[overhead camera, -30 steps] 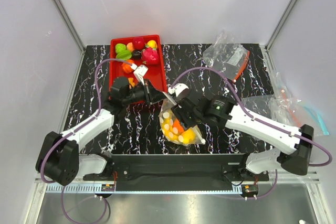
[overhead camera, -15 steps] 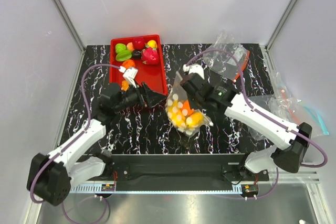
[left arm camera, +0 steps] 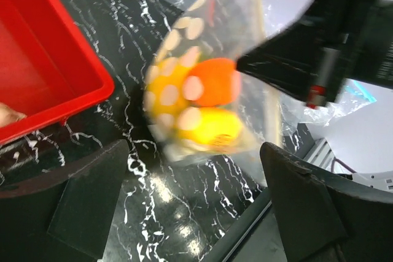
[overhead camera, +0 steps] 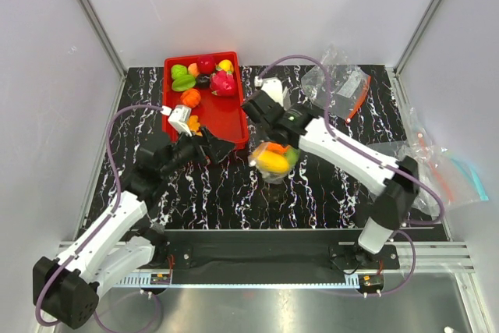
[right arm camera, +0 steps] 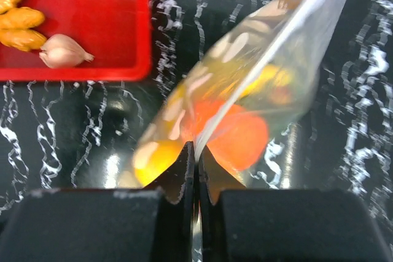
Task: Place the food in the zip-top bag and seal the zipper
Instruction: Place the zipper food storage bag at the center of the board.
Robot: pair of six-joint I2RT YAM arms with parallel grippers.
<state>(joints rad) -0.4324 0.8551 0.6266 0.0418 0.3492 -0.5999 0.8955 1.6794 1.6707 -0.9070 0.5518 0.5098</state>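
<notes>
- White walls enclose a black, white-veined tabletop (overhead camera: 327,193), with both arm bases at its near edge.
- The right arm (overhead camera: 343,150) reaches across towards the middle. The left arm (overhead camera: 117,216) stretches forward on the left side.
- A red tray (overhead camera: 226,111) sits at the far left of centre and holds loose toy produce, among it a green fruit (overhead camera: 182,77), a dark red apple (overhead camera: 205,64) and a pink dragon fruit (overhead camera: 223,82).
- Spare clear bags lie well apart on the right: one with an orange-red zipper (overhead camera: 343,87) at the back and others (overhead camera: 433,161) by the right edge.
- The zip-top bag (overhead camera: 274,159), clear with white dots, hangs just beside the tray's near right corner.
- The right end effector (right arm camera: 195,157) is clenched on the bag's edge, fingers pressed together over the plastic.
- The left end effector (left arm camera: 196,200) is released, jaws spread wide, near the bag but apart from it.
- The food is inside the bag: a round orange (left arm camera: 212,82) above a yellow fruit (left arm camera: 209,127).
- Whether the zipper is sealed cannot be told.
- A garlic bulb (right arm camera: 61,51) rests in the tray's corner.
</notes>
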